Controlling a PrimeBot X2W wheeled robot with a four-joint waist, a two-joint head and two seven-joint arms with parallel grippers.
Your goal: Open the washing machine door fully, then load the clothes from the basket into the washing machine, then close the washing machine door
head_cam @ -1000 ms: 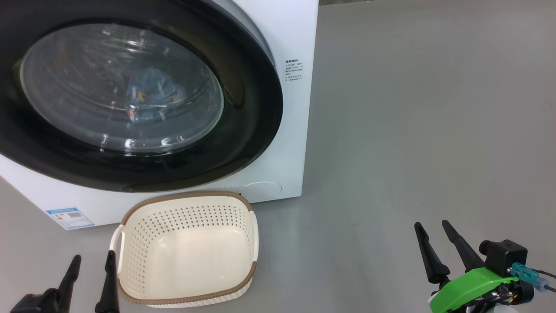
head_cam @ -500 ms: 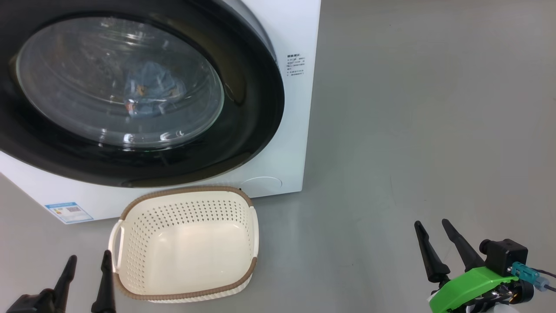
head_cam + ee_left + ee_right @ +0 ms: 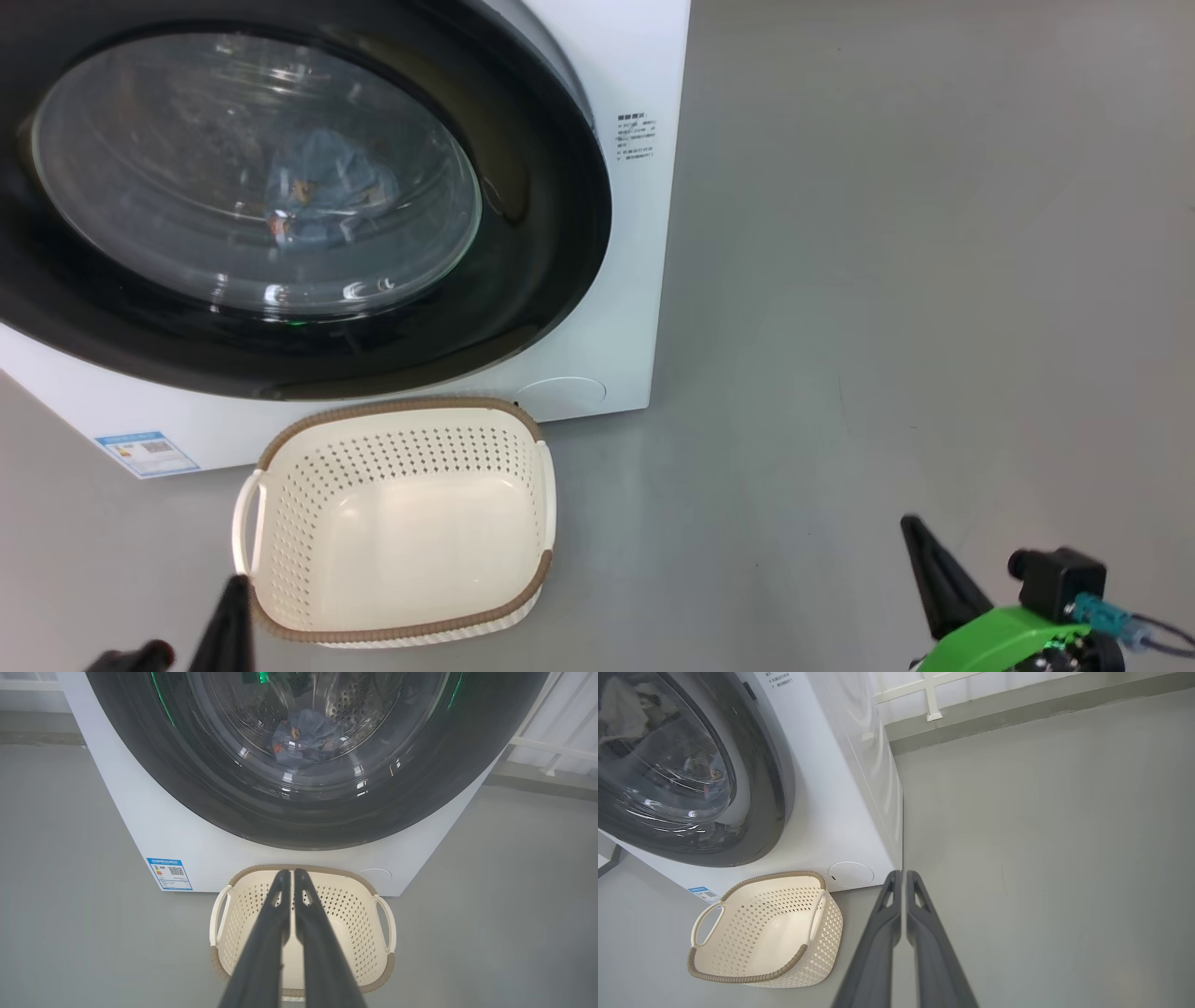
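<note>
A bare grey floor (image 3: 887, 280) runs up to the white washing machine (image 3: 644, 308), whose round black-rimmed door (image 3: 551, 233) sits flush against the front. Seen along the left tool (image 3: 292, 875), the cream basket (image 3: 238, 919) stands just beyond and below the fingertips, empty. The blue printed clothes (image 3: 303, 737) lie farther ahead, behind the glass, inside the drum. This suggests the loading is done and the door is closed. The left tool's fingers are pressed together on nothing. The right tool (image 3: 903, 877), likewise pinched together and empty, points at open floor, with the basket well off to its left. Both seem parked clear of the machine because no work is left.
</note>
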